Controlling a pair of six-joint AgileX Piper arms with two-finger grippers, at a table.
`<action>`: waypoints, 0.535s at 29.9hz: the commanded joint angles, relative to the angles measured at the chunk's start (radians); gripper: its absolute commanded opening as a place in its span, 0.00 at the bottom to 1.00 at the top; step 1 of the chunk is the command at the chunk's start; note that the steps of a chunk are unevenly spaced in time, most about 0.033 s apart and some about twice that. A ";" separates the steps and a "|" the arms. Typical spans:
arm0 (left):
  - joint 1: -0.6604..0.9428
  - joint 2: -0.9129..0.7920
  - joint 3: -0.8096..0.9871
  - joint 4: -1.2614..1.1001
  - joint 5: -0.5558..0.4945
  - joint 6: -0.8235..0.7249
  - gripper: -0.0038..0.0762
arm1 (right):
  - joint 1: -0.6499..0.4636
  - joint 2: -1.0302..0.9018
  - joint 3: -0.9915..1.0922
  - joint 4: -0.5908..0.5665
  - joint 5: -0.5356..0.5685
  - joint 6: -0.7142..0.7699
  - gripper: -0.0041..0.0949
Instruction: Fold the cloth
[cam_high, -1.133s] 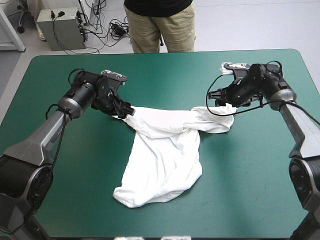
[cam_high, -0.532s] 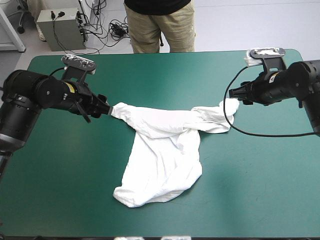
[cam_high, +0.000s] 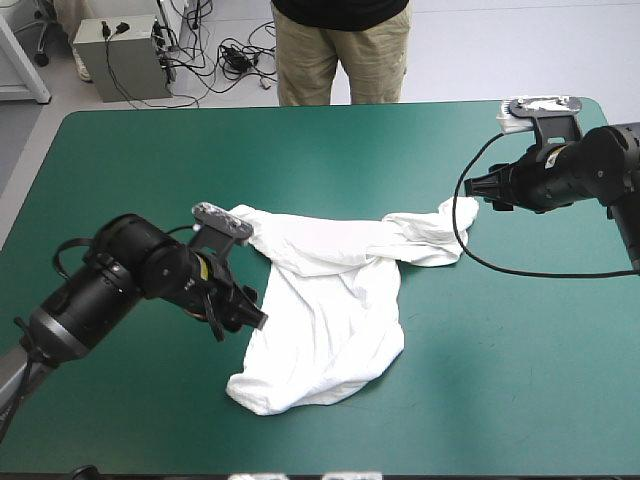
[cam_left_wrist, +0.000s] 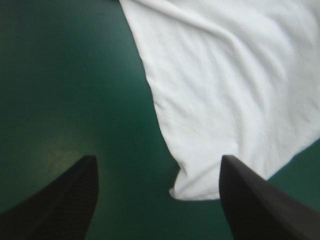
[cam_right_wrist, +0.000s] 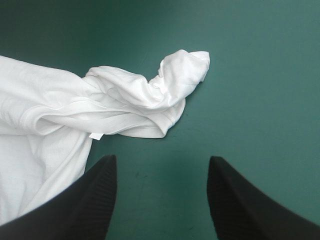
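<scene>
Middle: the T-shirt (cam_high: 330, 300) lies crumpled across the counter (cam_high: 120, 160) (a bunched sleeve reaches toward the right).
Far left: bare teal-green cover up to the T-shirt's edge.
Left claw (cam_high: 256, 318): fingers apart at the T-shirt's left edge, its arm (cam_high: 90, 300) over the near left corner.
Right claw (cam_high: 470, 188): fingers apart, bare cover between them, just beside the sleeve end.
Near right corner: open cover.

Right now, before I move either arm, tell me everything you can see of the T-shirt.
The T-shirt is white, soft-looking cloth, crumpled, lying on the teal-green cover: a wrinkled band across, one end bunched toward the open right gripper, the body trailing toward the near edge. Neither gripper holds it; the left gripper is open over its left edge.
</scene>
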 joint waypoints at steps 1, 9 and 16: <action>-0.099 -0.029 0.061 0.063 -0.022 -0.116 0.66 | -0.004 -0.032 -0.028 -0.009 -0.038 0.002 0.55; -0.149 -0.029 0.279 0.067 -0.111 -0.181 0.66 | -0.004 -0.032 -0.028 -0.019 -0.011 0.002 0.56; -0.149 -0.029 0.378 0.042 -0.255 -0.183 0.66 | -0.004 -0.032 -0.028 -0.020 -0.007 0.002 0.49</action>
